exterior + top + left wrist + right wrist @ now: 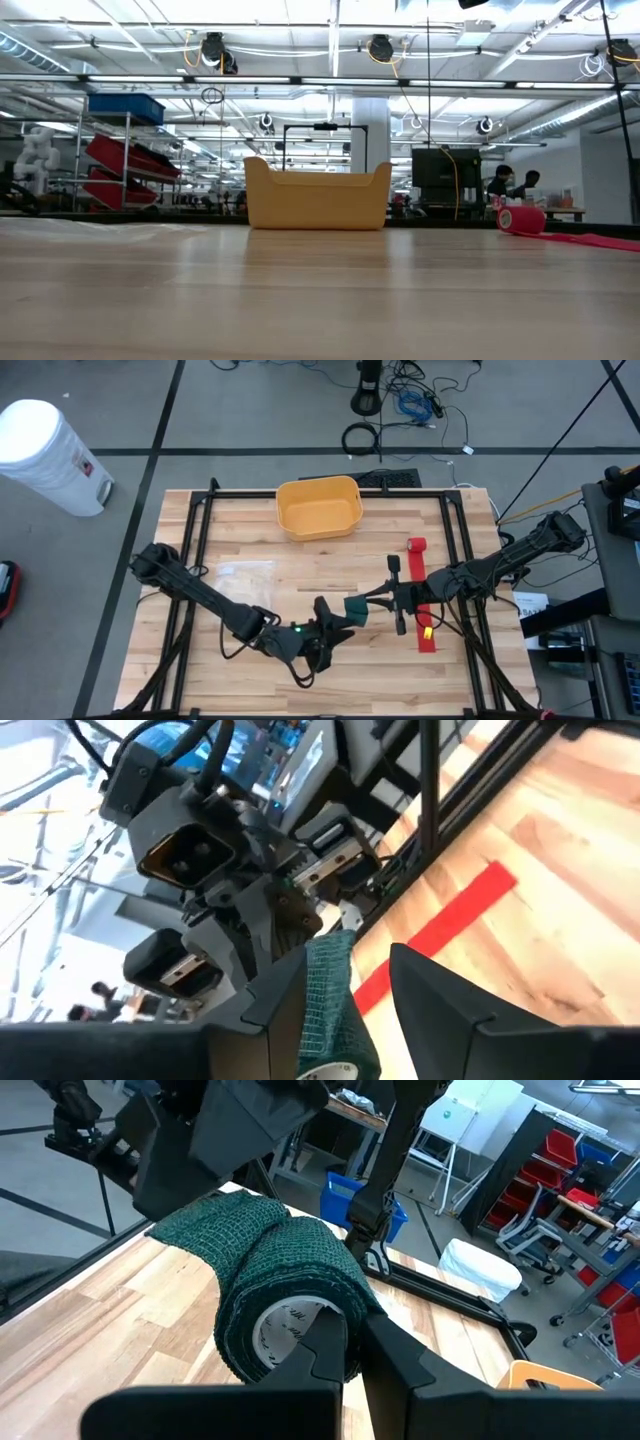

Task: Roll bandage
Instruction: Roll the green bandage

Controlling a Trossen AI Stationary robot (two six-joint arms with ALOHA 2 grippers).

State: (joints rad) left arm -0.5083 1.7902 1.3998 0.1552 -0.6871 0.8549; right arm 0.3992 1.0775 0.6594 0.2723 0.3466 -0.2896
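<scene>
Butcher-block wood worktop [250, 575] with a black frame around it, both dark arms meeting near the front middle. Yellow plastic bin [319, 507] sits toward the back, untouched. Red bandage [421, 588] lies unrolled in a long strip on the right side, small rolled end at its far tip, nobody on it.

Green bandage roll [356, 610] is off the wood, held up between the two arms. Right end effector [345, 1345] is clenched on the roll's white core, fingers pinching through the centre hole. Left end effector [375, 995] sits at the loose green tail; the strip lies against one finger, the other stands apart, so it looks part-closed and I can't tell if it really grips.

Progress, my read: green roll is mostly wound, with a short flap left loose. Remaining: wind that tail on, set it down. Red strip looks not started at all.

View differences: the high view gives the layout and both arms. The low view misses both arms and the green roll, only showing bin and red roll end [520, 219] at the right. Right wrist view alone shows the core pinch; left wrist view alone shows the tail at the fingers.
</scene>
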